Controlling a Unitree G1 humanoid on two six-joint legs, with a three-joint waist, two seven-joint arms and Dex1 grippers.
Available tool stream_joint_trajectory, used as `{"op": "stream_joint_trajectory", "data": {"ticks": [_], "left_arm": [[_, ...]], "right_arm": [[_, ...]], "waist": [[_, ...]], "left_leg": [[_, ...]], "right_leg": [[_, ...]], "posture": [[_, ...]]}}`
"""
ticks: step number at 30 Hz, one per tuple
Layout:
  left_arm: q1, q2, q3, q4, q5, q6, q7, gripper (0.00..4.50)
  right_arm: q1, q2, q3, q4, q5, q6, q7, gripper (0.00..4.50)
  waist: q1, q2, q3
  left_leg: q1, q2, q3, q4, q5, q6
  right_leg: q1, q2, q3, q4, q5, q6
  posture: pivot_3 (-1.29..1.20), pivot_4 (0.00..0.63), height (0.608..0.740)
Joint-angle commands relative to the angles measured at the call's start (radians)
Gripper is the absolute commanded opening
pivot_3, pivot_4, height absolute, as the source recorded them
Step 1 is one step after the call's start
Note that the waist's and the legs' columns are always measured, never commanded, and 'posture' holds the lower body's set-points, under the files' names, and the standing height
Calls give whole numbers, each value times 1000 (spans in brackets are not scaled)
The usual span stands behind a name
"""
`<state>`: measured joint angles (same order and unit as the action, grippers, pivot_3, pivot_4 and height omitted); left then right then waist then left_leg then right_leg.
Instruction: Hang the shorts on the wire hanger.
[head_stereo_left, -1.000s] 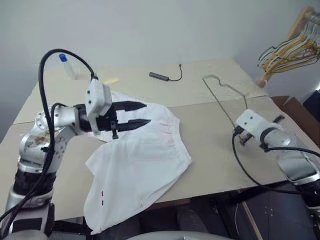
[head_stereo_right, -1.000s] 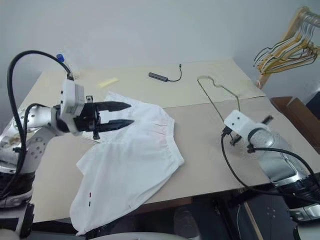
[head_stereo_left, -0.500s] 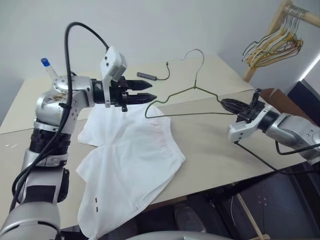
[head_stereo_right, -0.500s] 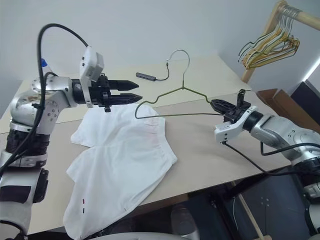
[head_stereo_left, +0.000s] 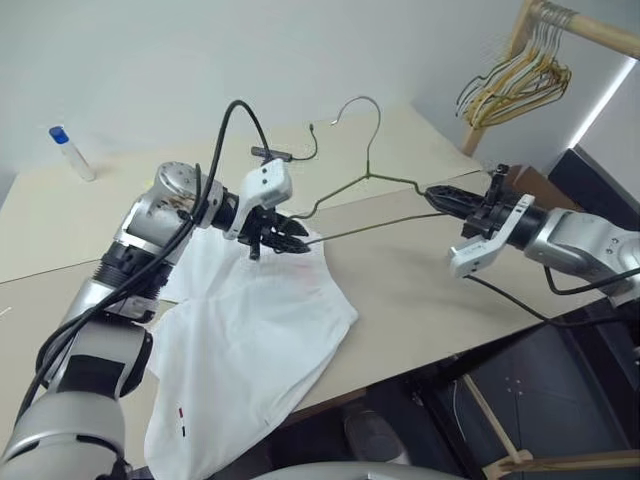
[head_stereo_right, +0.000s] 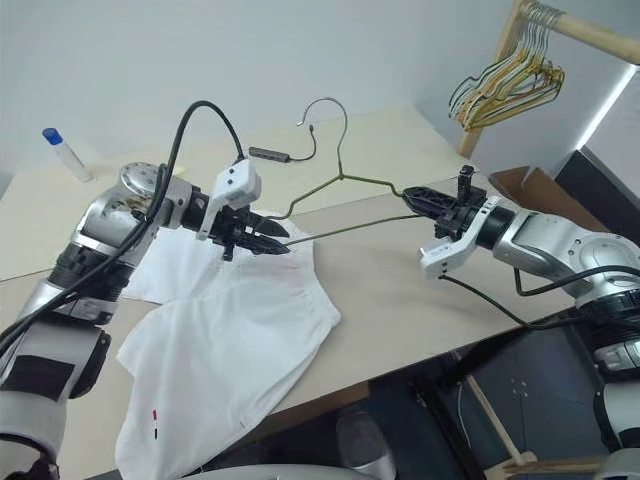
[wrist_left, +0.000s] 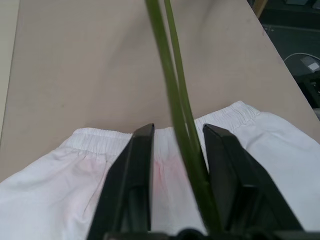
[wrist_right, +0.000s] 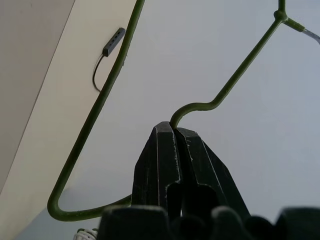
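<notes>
1. A tube (head_stereo_left: 72, 152) lies at the far left of the table (head_stereo_left: 420, 290).
2. The shorts (head_stereo_left: 250, 340) lie flat on the table, one leg over the near edge.
3. The left gripper (head_stereo_left: 290, 237) hovers over the waistband, fingers spread around the hanger's (head_stereo_left: 365, 177) corner, not yet gripping.
4. The hanger is held above the table.
5. The right gripper (head_stereo_left: 440, 196) pinches its other corner, fingers pressed together.
6. More hangers (head_stereo_left: 510, 80) hang on a rack at far right.

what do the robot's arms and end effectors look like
Both arms are built of rounded silver-grey metal segments with black bands at the joints. Each ends in an end effector with two black, tapering pointed fingers: the left end effector and the right end effector. A white boxy camera housing sits at each wrist. A thick black cable loops over the left arm; another hangs under the right.
</notes>
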<state>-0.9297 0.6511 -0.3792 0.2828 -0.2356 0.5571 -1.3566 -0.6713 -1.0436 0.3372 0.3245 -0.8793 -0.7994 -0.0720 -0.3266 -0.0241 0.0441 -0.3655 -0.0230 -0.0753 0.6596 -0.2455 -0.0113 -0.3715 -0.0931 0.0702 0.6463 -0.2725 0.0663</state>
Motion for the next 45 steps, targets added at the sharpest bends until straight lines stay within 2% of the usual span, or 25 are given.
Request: {"op": "stream_joint_trajectory", "data": {"ticks": [1, 3, 10, 13, 15, 18, 19, 20, 22, 23, 25, 27, 30, 35, 39, 42, 45], "left_arm": [[-7, 6, 37, -34, -3, 4, -6, 585], [-8, 3, 46, -36, -6, 14, -4, 13], [8, 9, 61, -45, 12, -7, 17, 13], [11, 14, 85, -40, 12, 0, 39, 0], [14, 26, 102, -38, 28, -8, 70, 0], [37, 55, 102, -55, 75, -85, 105, 0], [45, 63, 99, -65, 89, -104, 112, 0], [61, 76, 97, -85, 113, -153, 126, 0], [86, 91, 102, -118, 132, -201, 138, 0], [98, 94, 112, -139, 127, -215, 136, 0], [113, 94, 126, -166, 114, -222, 133, 0], [130, 97, 135, -193, 110, -241, 134, 0], [146, 98, 149, -229, 96, -236, 131, 0], [155, 97, 162, -259, 90, -228, 126, 0], [158, 97, 168, -273, 85, -224, 123, 0], [164, 98, 169, -283, 86, -223, 122, 0], [172, 100, 170, -290, 88, -223, 122, 0]], "right_arm": [[-34, 0, -51, 1, -1, 18, -17, 0], [-35, 2, -52, 2, -2, 15, -18, 0], [-43, 9, -67, 4, 30, 24, -2, 0], [-23, -9, -69, -2, 160, -47, 82, 738], [7, -39, -53, -15, 339, -104, 203, 1310], [84, -52, -47, -113, 764, 17, 473, 2301], [110, -52, -58, -169, 910, 121, 569, 2615], [130, -60, -78, -241, 1099, 308, 686, 2928], [137, -70, -107, -314, 1331, 563, 859, 2928], [116, -61, -117, -307, 1376, 642, 916, 2928], [82, -40, -137, -287, 1393, 724, 985, 2928], [13, -29, -114, -251, 1348, 838, 1053, 2928], [-69, -5, -67, -191, 1262, 899, 1177, 2928], [-148, 56, 4, -123, 1088, 898, 1277, 2928], [-198, 135, 21, -57, 1013, 902, 1304, 2928], [-228, 183, 15, -22, 981, 900, 1318, 2307], [-236, 210, -2, -19, 969, 896, 1328, 1267]], "waist": [[-4, 0, 0], [-9, 0, 0], [-18, 0, 0], [-18, 0, 0], [-18, 0, 0], [-18, 0, 0], [-18, 0, 0], [-19, 0, 0], [-18, 0, 0], [-15, 0, 0], [-8, 0, 0], [7, 0, 0], [27, 1, 1], [63, 2, 1], [81, 2, 1], [91, 2, 1], [95, 2, 1]], "left_leg": [[0, 0, 0, 0, 0, 0], [0, 0, 0, 0, 0, 0], [1, 0, -1, 0, 0, 0], [1, 0, -1, 0, 0, 0], [1, 0, -1, 0, 0, 0], [1, 0, -2, 0, 0, 0], [1, 1, -2, 0, -1, 1], [1, 1, -2, 0, -1, 1], [2, 2, -1, 1, -1, 1], [2, 2, -2, 1, -1, 1], [5, 2, -2, 1, -1, 2], [9, 2, -2, 1, -2, 3], [11, 3, -2, 1, -3, 5], [10, 2, -1, 1, -5, 5], [2, 0, -1, 2, -5, 5], [-3, 0, -1, 5, -5, 5], [-4, 0, -1, 5, -5, 5]], "right_leg": [[0, 0, 0, 0, 0, 0], [0, 0, 0, 0, 0, 0], [1, -1, 0, 0, 0, 0], [1, -1, 0, 1, 0, 0], [2, -1, 0, 0, 0, 0], [4, -1, -1, -1, 0, 1], [5, -1, -1, -1, 0, 1], [5, -1, -1, -1, 0, 1], [5, -2, 0, -1, 0, 2], [7, -2, -1, -1, 1, 2], [10, -2, -1, -2, 1, 3], [13, -2, -1, -2, 1, 3], [14, -2, -1, -3, 0, 4], [12, -3, -1, -3, 0, 4], [3, -5, 0, 0, 0, 4], [-3, -4, 0, 2, 0, 3], [-4, -5, 0, 2, 1, 3]], "posture": [[-283, 0, 740], [-281, 0, 740], [-281, 0, 740], [-277, 0, 740], [-273, 0, 740], [-261, 0, 740], [-255, 0, 740], [-246, 0, 740], [-240, 0, 740], [-233, 0, 740], [-225, 0, 740], [-216, 0, 740], [-206, 0, 740], [-186, 0, 740], [-178, 0, 740], [-172, 0, 740], [-169, 0, 740]]}}
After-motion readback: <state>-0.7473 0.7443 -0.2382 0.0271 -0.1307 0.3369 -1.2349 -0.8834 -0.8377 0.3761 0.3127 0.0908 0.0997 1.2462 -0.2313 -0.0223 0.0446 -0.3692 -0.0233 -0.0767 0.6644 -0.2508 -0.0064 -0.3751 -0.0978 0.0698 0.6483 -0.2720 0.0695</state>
